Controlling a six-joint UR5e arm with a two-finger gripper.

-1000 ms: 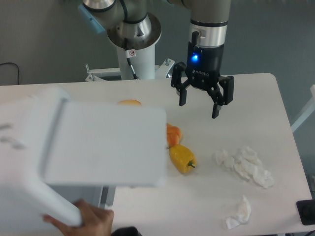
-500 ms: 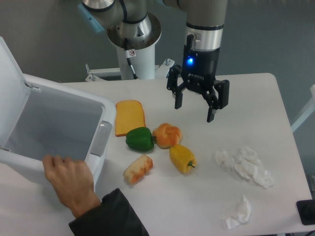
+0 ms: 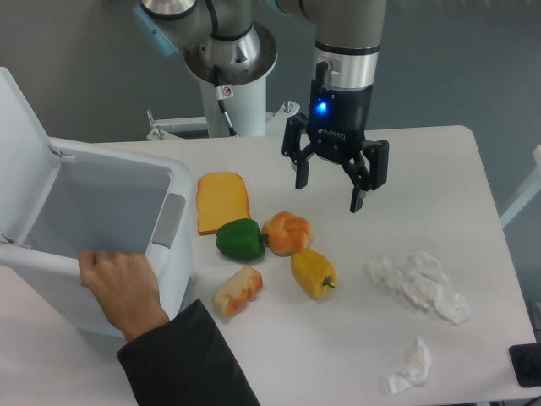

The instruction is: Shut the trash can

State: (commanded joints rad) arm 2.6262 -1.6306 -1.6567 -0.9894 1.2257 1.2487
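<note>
The trash can (image 3: 173,275) is a big white plastic bin on the table's left side. Its inside shows, and its flat lid (image 3: 19,139) stands tilted up at the far left. A grey push tab (image 3: 168,221) sits on its right rim. A person's hand (image 3: 122,288) rests on the bin's near rim. My gripper (image 3: 330,191) hangs open above the table, well to the right of the bin, with nothing between its fingers.
Toy food lies between bin and gripper: an orange bread slice (image 3: 221,201), a green pepper (image 3: 240,239), a bun (image 3: 287,233), a yellow pepper (image 3: 314,272) and a small pastry (image 3: 237,290). Crumpled tissues (image 3: 420,286) lie at right, one (image 3: 411,366) near the front edge.
The lid, closed a second ago as a hand moved the bin, now stands up and the bin rests on the table. My gripper has drifted slightly left.
</note>
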